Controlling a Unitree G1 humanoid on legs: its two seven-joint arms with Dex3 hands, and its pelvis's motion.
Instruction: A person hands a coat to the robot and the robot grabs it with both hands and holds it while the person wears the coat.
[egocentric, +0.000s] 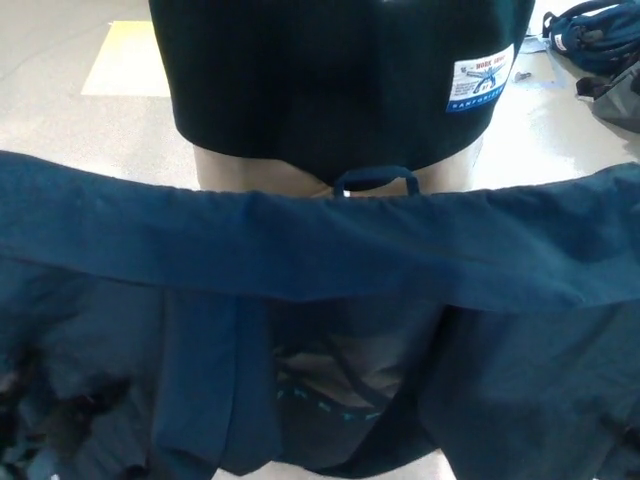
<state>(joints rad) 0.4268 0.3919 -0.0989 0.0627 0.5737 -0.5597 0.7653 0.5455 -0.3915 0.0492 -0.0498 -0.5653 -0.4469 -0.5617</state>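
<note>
Floor (70, 130) far left was bright, washed with glare; coat (320, 250) near was dim, soft, folds perhaps blurred, lower corners lost in shadow.

coat (320, 250) spread before person's back (330, 80).
</note>
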